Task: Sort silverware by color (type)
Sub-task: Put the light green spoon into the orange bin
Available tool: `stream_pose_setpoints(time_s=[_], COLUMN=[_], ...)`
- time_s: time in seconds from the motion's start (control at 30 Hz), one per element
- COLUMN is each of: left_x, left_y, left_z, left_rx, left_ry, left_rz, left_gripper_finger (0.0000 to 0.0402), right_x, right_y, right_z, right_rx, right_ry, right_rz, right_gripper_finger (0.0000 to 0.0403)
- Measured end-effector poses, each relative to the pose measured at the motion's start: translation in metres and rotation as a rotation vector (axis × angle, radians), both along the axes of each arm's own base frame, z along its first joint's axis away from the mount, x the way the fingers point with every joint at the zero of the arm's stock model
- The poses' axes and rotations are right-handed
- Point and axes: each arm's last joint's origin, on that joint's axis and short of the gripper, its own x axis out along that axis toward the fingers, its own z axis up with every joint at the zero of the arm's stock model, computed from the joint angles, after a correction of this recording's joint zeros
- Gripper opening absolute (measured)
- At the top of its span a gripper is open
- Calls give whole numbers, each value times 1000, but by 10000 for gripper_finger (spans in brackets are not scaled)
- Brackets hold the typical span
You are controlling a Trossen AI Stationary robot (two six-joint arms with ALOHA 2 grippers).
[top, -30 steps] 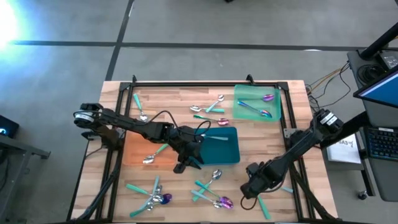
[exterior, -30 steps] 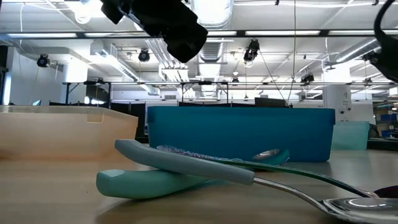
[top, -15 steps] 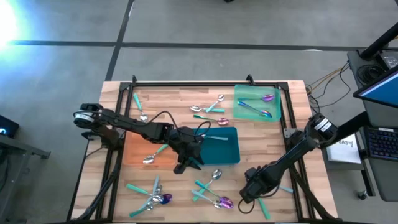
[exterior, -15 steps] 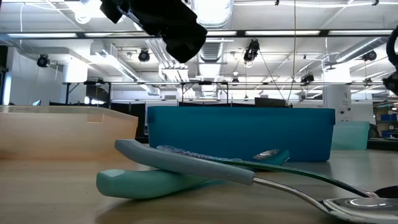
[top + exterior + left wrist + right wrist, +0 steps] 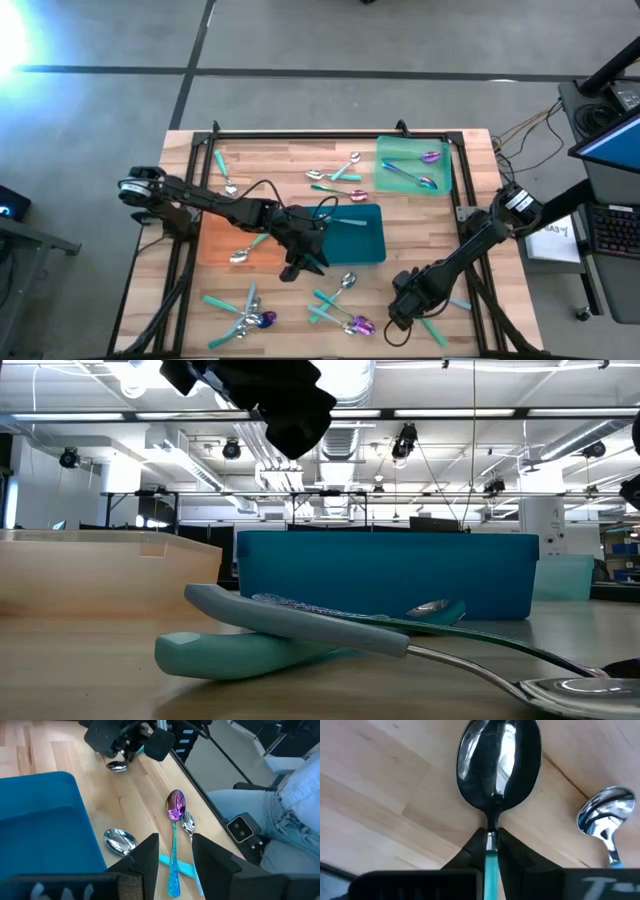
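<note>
Left gripper (image 5: 303, 262) hangs at the near edge of the blue tray (image 5: 368, 240), fingers (image 5: 148, 851) parted with nothing between them. Right gripper (image 5: 404, 313) is down at the table's (image 5: 280, 160) front right, pinched on the neck of a teal-handled spoon (image 5: 497, 767) lying on the wood. Other cutlery lies scattered: a cluster front left (image 5: 243, 313), a purple spoon (image 5: 174, 806) near front centre, a few pieces in the green tray (image 5: 390, 150).
</note>
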Motion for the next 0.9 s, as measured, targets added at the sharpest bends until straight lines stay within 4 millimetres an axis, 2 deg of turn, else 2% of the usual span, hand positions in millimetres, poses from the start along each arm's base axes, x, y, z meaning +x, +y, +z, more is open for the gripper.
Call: stream_pose_setpoints(time_s=[0.13,0.23,0.4,0.53,0.7,0.9], left_x=[0,0,3,6,13,14], left_y=[0,0,0,2,13,13], left_z=[0,0,0,4,15,14], left_rx=[-35,-50,-4,87,71,60], left_ry=[20,32,-21,-148,-273,-264], left_rz=[25,36,1,-59,0,21], left_gripper_finger=[102,102,102,102,102,102], right_x=[2,2,9,19,36,50], right_y=[-8,-17,-40,-55,-67,-68], right_z=[24,43,83,103,122,141], right_rx=[33,-24,-307,-585,-830,-923], right_ry=[-108,-238,-612,-819,-948,-1066], right_rz=[8,13,45,122,280,381], right_gripper_finger=[17,16,15,14,14,13])
